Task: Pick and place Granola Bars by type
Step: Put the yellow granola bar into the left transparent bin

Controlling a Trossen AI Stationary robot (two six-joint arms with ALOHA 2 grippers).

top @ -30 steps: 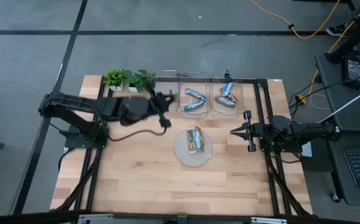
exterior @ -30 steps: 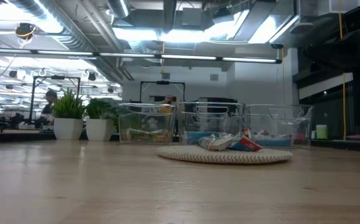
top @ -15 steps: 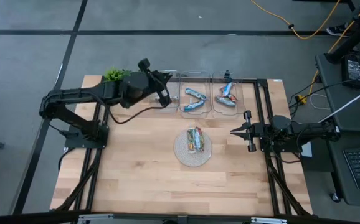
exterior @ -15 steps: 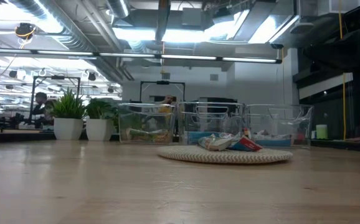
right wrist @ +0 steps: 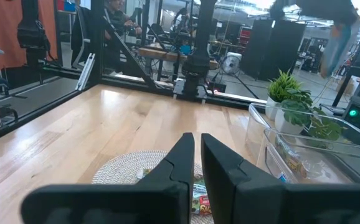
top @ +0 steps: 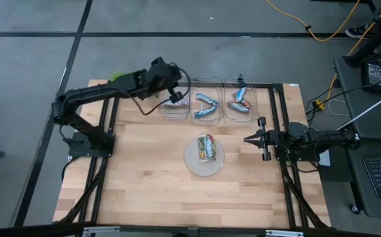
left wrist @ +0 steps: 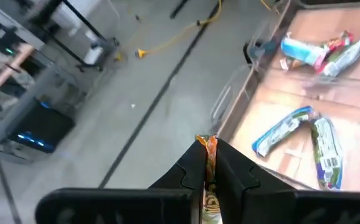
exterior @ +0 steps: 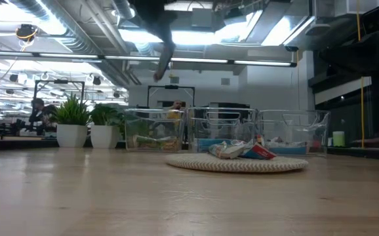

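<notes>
Left gripper (top: 175,94) has swung from mid-table to over the far-left bin (top: 175,105), fingers pinched on a granola bar (left wrist: 208,163); transport step, next lower and release; right gripper (top: 248,139) waits closed, empty, right of plate (top: 192,162).

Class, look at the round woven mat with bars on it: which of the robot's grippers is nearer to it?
The right gripper is nearer, level with the round woven mat just off its side. The left gripper is farther off, raised over the leftmost clear bin.

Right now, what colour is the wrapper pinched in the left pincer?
Orange and yellow wrapper, best seen in the left wrist view.
</notes>
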